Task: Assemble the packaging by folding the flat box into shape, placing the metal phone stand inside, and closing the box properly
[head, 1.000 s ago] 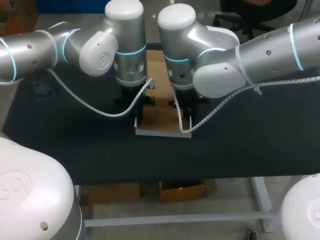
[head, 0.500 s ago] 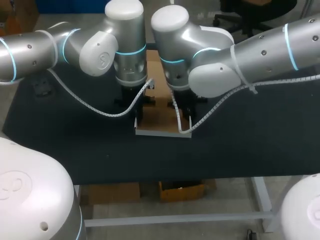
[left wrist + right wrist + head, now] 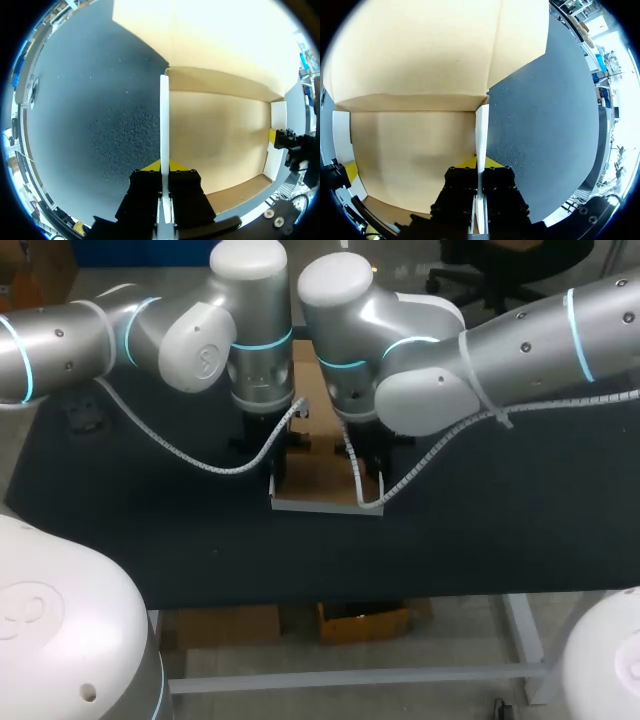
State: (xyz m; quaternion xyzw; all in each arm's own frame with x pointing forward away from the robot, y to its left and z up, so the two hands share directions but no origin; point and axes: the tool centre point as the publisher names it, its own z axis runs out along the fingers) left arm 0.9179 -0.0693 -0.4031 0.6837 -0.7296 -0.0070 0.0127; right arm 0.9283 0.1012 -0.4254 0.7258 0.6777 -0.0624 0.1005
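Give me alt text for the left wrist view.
The left hand grips an upright white side wall of the open cardboard box between its yellow tips. The box's brown floor lies beside it on the dark table, and the right hand sits at the opposite wall.

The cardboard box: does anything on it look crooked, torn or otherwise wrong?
Nothing stands out. The two side walls of the box stand upright, one clamped in the left gripper, the other in the right gripper. No tear or dent shows.
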